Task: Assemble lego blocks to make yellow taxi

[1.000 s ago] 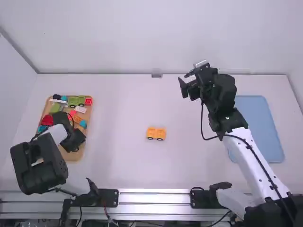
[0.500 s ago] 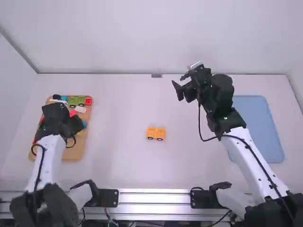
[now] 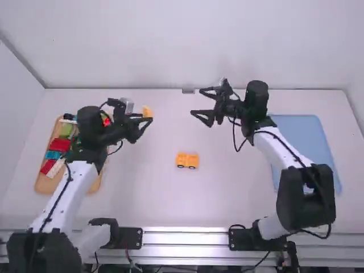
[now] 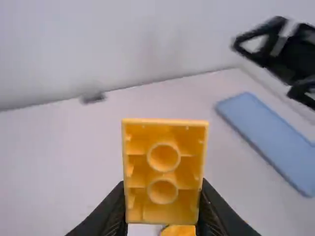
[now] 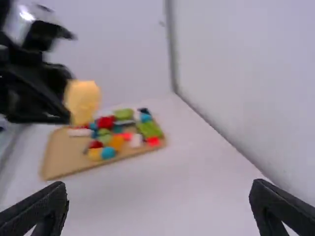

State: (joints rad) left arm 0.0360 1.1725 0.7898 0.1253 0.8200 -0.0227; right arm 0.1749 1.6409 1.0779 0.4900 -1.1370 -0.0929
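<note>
My left gripper (image 3: pixel 145 118), off the tray's right side, is shut on a yellow-orange block (image 3: pixel 147 111). In the left wrist view the block (image 4: pixel 165 169) shows its hollow underside, pinched by the left gripper (image 4: pixel 162 206). My right gripper (image 3: pixel 199 104) is open above the back middle of the table, facing the left one with a gap between them; in the right wrist view the right gripper (image 5: pixel 157 201) has nothing between its wide-spread fingers. The yellow-orange wheeled piece (image 3: pixel 187 161) stands on the table's middle, apart from both grippers.
The wooden tray (image 3: pixel 92 188) of mixed coloured blocks lies at the left, partly under the left arm. A blue mat (image 3: pixel 310 139) lies at the right, beside the right arm. A wall (image 3: pixel 187 45) rises behind the table.
The left arm has swung from over the tray up and right, with the yellow-orange block in its gripper. The right gripper has moved left and turned toward it. The wheeled piece has stayed put.
</note>
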